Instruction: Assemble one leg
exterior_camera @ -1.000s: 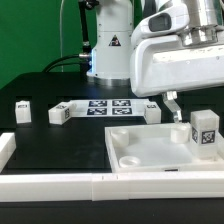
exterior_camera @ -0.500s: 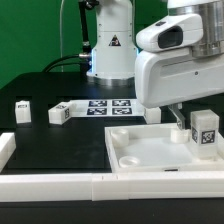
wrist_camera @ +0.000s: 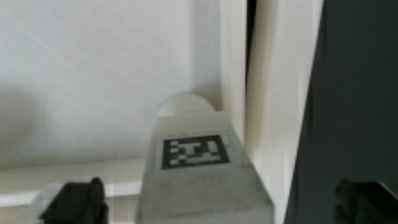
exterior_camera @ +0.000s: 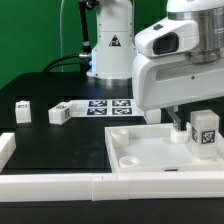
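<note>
A leg, a small white block with a square tag, stands upright on the large white tray-like panel at the exterior view's right. My gripper hangs just above and beside it, with most of the fingers hidden by the hand. In the wrist view the leg lies between my two dark fingertips, with a gap on each side. The gripper is open and holds nothing.
Two more legs lie on the black table at the exterior view's left, and another beside the marker board. A white rail runs along the front edge. The robot base stands behind.
The hand has come down, so the fingers now sit lower, next to the leg on the panel. The leg has not moved.
</note>
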Controlling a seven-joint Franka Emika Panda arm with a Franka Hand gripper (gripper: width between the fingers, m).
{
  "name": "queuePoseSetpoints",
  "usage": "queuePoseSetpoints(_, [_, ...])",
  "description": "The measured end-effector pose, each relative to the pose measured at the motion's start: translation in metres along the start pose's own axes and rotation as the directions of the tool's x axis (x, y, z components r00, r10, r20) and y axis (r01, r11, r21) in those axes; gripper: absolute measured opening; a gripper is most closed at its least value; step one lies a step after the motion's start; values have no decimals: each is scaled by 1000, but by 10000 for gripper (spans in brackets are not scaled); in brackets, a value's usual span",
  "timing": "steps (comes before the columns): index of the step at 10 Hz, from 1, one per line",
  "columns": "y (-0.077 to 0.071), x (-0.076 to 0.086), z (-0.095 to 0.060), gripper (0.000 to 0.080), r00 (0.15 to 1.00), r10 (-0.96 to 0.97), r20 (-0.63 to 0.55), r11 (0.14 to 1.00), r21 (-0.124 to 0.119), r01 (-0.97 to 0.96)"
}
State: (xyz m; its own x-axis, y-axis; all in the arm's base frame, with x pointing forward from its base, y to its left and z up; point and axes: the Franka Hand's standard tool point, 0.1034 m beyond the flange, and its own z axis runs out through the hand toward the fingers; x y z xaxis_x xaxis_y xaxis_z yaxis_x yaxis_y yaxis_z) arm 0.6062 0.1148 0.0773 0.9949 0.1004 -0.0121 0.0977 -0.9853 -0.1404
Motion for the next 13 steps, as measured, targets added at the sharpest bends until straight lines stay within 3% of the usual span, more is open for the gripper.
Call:
queuePoseSetpoints(3, [5, -1, 3, 648, 1000, -6, -12, 1000, -2, 6])
queuePoseSetpoints(5, [5, -1, 3, 378, 1000, -7, -12, 1000, -2, 7])
queuePoseSetpoints(6, [5, -1, 3, 291, 1000, -7, -12, 1000, -2, 7])
queuePoseSetpoints(9, [5, -1, 3, 292, 1000, 23, -12, 1000, 0, -23])
queuePoseSetpoints(11, [2, -1, 4, 292, 973, 229, -12, 973, 16, -229])
queuePoseSetpoints(13, [-1, -2, 5, 292, 863, 504, -34, 864, 29, -503])
